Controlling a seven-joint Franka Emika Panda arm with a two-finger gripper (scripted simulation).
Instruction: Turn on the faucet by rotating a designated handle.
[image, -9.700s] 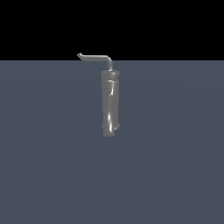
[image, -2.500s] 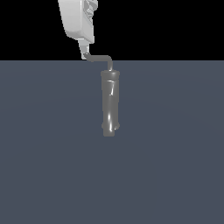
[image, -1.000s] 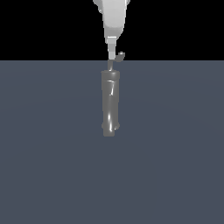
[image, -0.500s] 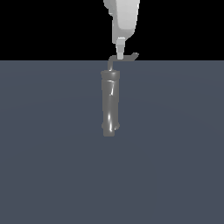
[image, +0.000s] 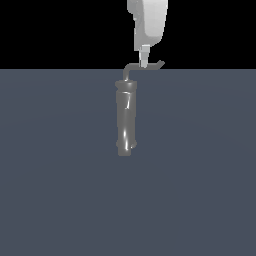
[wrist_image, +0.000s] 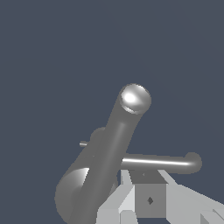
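Swung round since the first earlier frame, when it pointed toward the exterior view's left, the handle (image: 145, 66) now reaches toward the exterior view's right, its small flared tip ending just past the gripper (image: 143, 63). The white gripper hangs from above with its fingertip against the rod's horizontal arm, about midway along. Whether the jaws are parted or closed cannot be told: the exterior view shows only one narrow fingertip at the rod, and the wrist view shows pale finger blocks just beside the handle (wrist_image: 159, 162) with no clear clamp around it. The faucet (image: 126, 120), a glossy dark-grey cylinder, stands upright at the middle of the grey table (image: 60, 180), and the rod rises from its top end before bending sideways. Judging by the sweep already made, the turn looks well advanced. To finish it cleanly, the push should probably follow an arc centred on the faucet's axis, with contact kept well out along the arm for leverage yet short of the tip, so the fingertip does not slide off the thin, smooth rod.
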